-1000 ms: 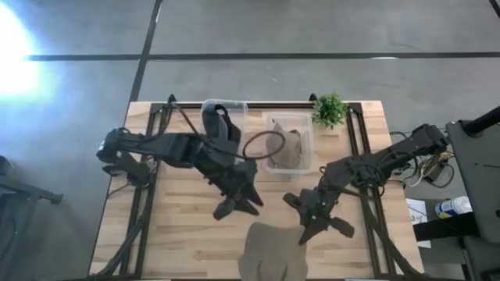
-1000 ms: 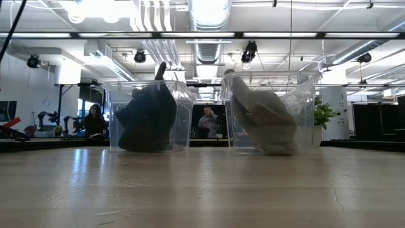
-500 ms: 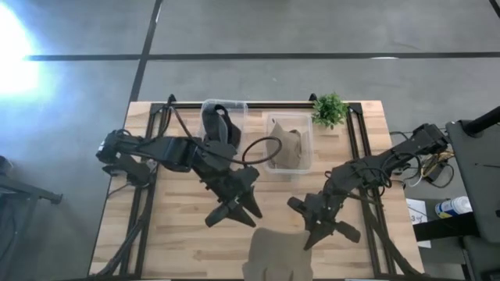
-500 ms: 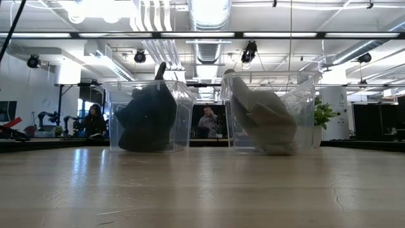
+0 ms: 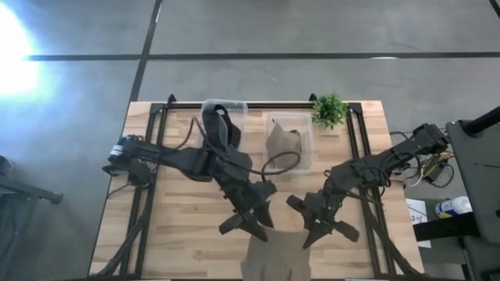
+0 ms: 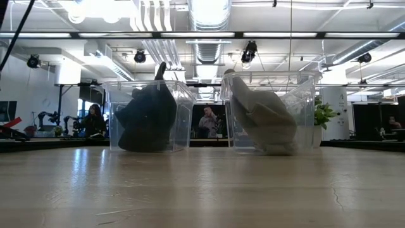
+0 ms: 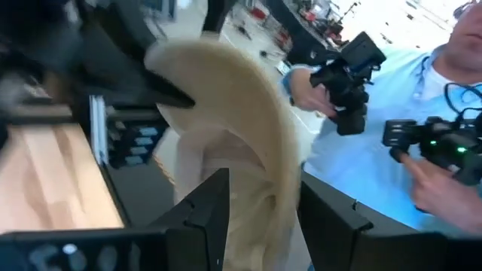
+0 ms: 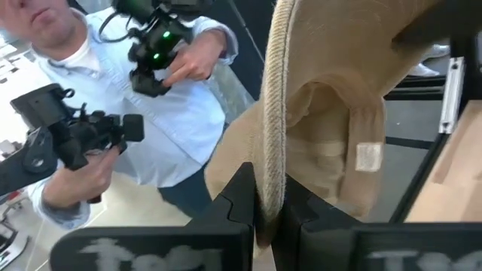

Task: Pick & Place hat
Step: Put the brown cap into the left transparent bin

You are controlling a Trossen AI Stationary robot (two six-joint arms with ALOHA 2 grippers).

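While both arms reach toward the near edge, these notes run from biggest to least.
Bench [image 5: 180, 226]: pale wood planks with a dark frame around it; carries two clear bins and a plant along its far side.
Person [image 8: 162, 128]: stands just past the near edge in a light blue shirt, a dark handheld device in each hand; seen from both wrist views only.
Left arm: stretches from the left side across the middle toward the near edge.
Right arm: comes in from the right side, angled toward the near edge.
Tan hat [image 5: 275, 254]: hangs at the near edge, partly off the bench, between the two grippers; brim edge-on in the right wrist view.
Left bin [image 6: 149, 114]: clear, holds a dark hat [image 6: 149, 117].
Right bin [image 6: 271, 111]: clear, holds a second tan hat [image 6: 266, 123].
Left gripper [image 5: 248, 222]: fingers spread around the tan hat's fabric, which passes between them; contact not clear.
Right gripper [image 5: 324, 226]: fingers clenched on the tan hat's brim.
Plant [image 5: 330, 109]: small, green, far right corner beside the right bin.
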